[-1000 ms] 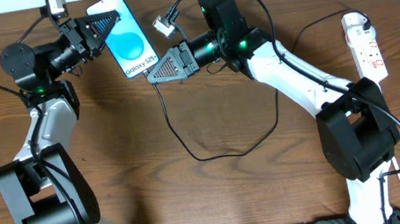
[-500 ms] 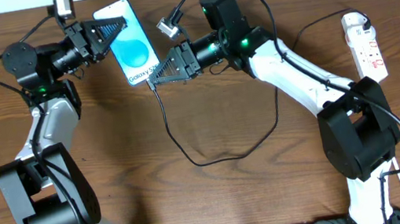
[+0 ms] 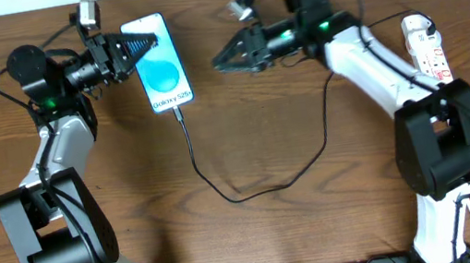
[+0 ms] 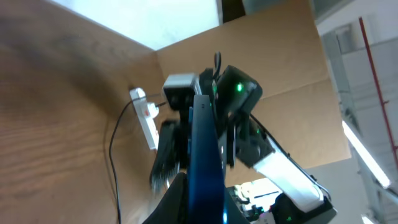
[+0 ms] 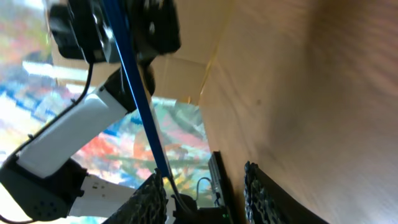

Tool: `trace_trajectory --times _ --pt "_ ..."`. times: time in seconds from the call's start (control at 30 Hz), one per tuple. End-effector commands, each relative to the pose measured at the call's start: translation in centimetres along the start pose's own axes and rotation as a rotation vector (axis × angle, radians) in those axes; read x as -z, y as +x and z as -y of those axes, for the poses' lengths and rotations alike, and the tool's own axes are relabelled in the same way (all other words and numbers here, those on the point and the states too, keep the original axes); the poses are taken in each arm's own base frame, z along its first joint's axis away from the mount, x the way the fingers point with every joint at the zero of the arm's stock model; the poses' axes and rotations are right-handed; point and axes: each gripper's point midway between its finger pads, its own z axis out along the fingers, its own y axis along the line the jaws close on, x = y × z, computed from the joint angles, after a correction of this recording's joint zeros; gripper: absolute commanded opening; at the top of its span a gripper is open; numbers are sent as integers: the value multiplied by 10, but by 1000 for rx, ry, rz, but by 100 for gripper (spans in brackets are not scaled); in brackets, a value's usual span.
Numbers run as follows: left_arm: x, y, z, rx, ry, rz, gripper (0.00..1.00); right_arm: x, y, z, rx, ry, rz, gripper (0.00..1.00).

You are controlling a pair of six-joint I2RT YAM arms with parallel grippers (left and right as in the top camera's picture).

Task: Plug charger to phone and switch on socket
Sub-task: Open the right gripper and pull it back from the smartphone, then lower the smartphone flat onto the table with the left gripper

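At phone (image 3: 160,60) bottom port: charger (image 3: 187,139) tip seated.

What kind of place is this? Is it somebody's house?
Probably a robot lab or test room, not a house. Two robot arms stand at one wooden table, a small camera sits on the left wrist, and cardboard panels wall the table off. The left fingers hold a phone.

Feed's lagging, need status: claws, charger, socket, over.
Left claw shut on phone. Right claw open, clear of it. Charger looks plugged in. Socket untouched, nothing blocking.
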Motion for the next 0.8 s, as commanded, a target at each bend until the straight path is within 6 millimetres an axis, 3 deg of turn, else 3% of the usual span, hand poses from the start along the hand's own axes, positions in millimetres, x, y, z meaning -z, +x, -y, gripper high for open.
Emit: trace_trajectory --times 0.0,0.2,0.3,0.5,0.63,0.77 --pt "-5 14 -11 -29 2 -30 7 17 -7 11 38 56 40 40" --pt "-26 21 -35 40 -16 -27 7 31 7 69 -38 352 65 45" --pt "-36 22 -39 31 -24 -18 7 38 16 86 -47 450 49 45" --pt "-44 30 -63 93 -75 -9 7 50 22 105 -68 573 46 44" --pt "-40 39 -101 184 -213 38 7 62 21 111 -89 604 63 44" --pt "-40 48 -122 223 -306 50 7 74 26 118 -119 672 64 44"
